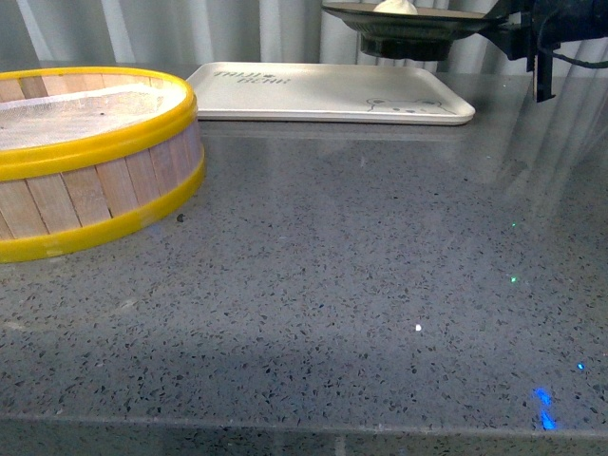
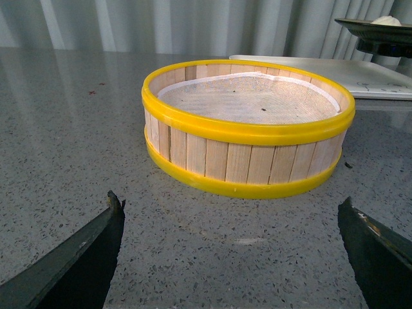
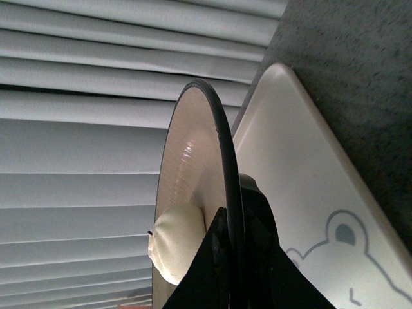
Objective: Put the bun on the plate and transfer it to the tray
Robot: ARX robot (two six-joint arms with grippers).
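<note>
My right gripper (image 1: pixel 508 36) is shut on the rim of the plate (image 1: pixel 410 27), holding it in the air above the far right part of the cream-white tray (image 1: pixel 323 93). The white bun (image 1: pixel 395 6) sits on the plate. In the right wrist view the jaws pinch the plate's black rim (image 3: pixel 222 167), the bun (image 3: pixel 172 248) rests on the tan inside, and the tray with its bear drawing (image 3: pixel 302 193) lies under it. My left gripper (image 2: pixel 232 222) is open and empty, low over the counter in front of the steamer basket. The plate (image 2: pixel 376 32) also shows there.
A yellow-rimmed wooden steamer basket (image 1: pixel 90 157) with a white liner stands at the left of the grey speckled counter (image 1: pixel 361 285); it is in the upper middle of the left wrist view (image 2: pixel 248 125). Pleated curtains hang behind the counter.
</note>
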